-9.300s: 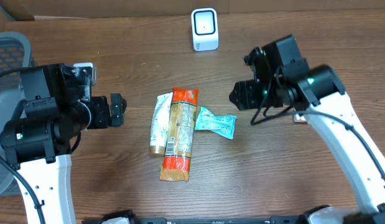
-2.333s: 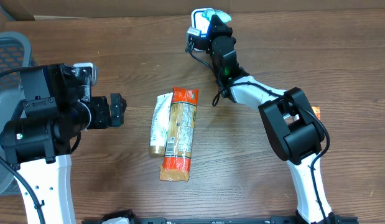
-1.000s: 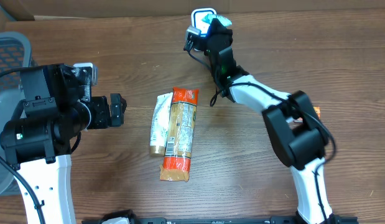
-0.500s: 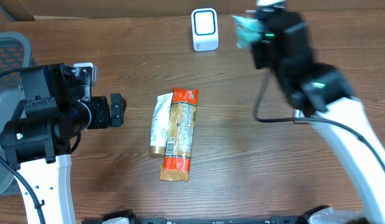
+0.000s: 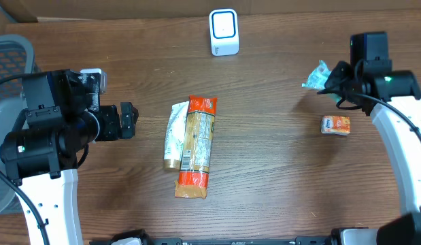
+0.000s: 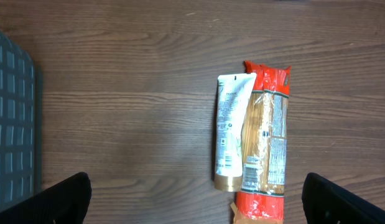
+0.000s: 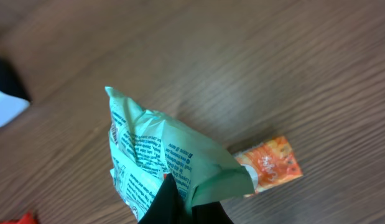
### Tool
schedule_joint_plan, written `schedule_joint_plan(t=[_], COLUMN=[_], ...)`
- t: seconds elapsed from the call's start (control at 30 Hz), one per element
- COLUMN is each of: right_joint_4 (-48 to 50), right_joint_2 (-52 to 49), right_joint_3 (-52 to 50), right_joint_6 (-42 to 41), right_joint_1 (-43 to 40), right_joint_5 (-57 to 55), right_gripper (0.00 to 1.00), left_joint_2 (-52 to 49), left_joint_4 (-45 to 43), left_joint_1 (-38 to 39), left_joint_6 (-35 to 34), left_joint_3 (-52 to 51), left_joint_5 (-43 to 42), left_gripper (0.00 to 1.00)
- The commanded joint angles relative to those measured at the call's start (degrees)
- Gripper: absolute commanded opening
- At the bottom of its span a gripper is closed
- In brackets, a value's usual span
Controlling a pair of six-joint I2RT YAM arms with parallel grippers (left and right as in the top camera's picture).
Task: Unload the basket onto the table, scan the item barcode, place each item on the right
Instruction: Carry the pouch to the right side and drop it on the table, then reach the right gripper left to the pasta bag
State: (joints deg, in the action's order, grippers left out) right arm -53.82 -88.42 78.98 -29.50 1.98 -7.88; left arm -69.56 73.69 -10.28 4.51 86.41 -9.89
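Counter (image 5: 278, 177): we see dark brown wood with a fine grain running across it.
Scanner (image 5: 224, 32): white shell; we make out a pale blue edge around its face.
Pouch (image 7: 161, 162): mint green, with white panels of small black print.
Small packet (image 5: 336, 125): orange, with white marks as far as we can tell.
Pasta pack (image 5: 195, 146): orange-red ends; a clear middle shows us tan strands and a white label.
Tube (image 5: 173, 135): white with faint print, gold cap.
Left arm (image 5: 47, 129): black housings on white links.
Right arm (image 5: 400, 122): we see the same black and white.
Plastic basket (image 6: 12, 124): grey grid.
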Motion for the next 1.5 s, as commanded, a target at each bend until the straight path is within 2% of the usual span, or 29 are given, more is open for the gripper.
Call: schedule_joint_plan(t=[0.0, 0.37, 0.47, 0.7, 0.77, 0.87, 0.93, 1.13, 1.23, 1.37, 1.47], right_joint_4=[3.17, 16.35, 17.27, 17.49, 17.29, 16.76, 14.53, 4.33, 0.26, -1.86, -1.84], right_joint_2=[-1.46, -2.29, -2.32, -2.32, -2.32, -2.25, -2.16, -2.01, -2.01, -2.01, -2.05], right_joint_3=[-4.39, -19.89, -21.73, -22.38, -22.32, -21.33, -19.34, -9.07, -4.24, -1.11, -1.11], right_joint_6=[-2.29, -3.37, -3.32, -3.32, -3.30, -3.30, -3.28, -2.54, 1.60, 9.40, 11.67], right_joint_1=[-1.92, -6.99, -7.48, -7.48, -7.48, -7.48, -7.48, -7.45, -7.23, -6.01, -4.20], right_joint_5=[3.32, 2.84, 2.34, 1.99, 2.01, 2.03, 2.01, 2.08, 5.03, 15.43, 23.82], right_gripper=[0.04, 0.04, 0.13, 0.22, 0.30, 0.54, 0.62, 0.68, 0.69, 0.72, 0.73], left_joint_2=[-0.20, -0.20, -0.20, -0.20, -0.20, -0.20, -0.20, -0.20, -0.20, -0.20, -0.20], left_joint_4=[-0.17, -0.17, -0.20, -0.17, -0.20, -0.20, -0.20, -0.20, -0.20, -0.20, -0.20], left_joint_1=[-0.28, -0.28, -0.28, -0.28, -0.28, -0.28, -0.28, -0.28, -0.28, -0.28, -0.28], left_joint_6=[0.66, 0.66, 0.66, 0.66, 0.66, 0.66, 0.66, 0.66, 0.66, 0.66, 0.66], left_joint_3=[0.96, 0.96, 0.96, 0.96, 0.96, 0.96, 0.96, 0.96, 0.96, 0.96, 0.96], left_joint_5=[-0.63, -0.63, -0.63, -0.63, -0.63, -0.63, -0.63, -0.63, -0.63, -0.63, -0.63], left_gripper=[1.00, 1.00, 0.99, 1.00, 1.00, 1.00, 1.00, 0.99, 1.00, 1.00, 1.00])
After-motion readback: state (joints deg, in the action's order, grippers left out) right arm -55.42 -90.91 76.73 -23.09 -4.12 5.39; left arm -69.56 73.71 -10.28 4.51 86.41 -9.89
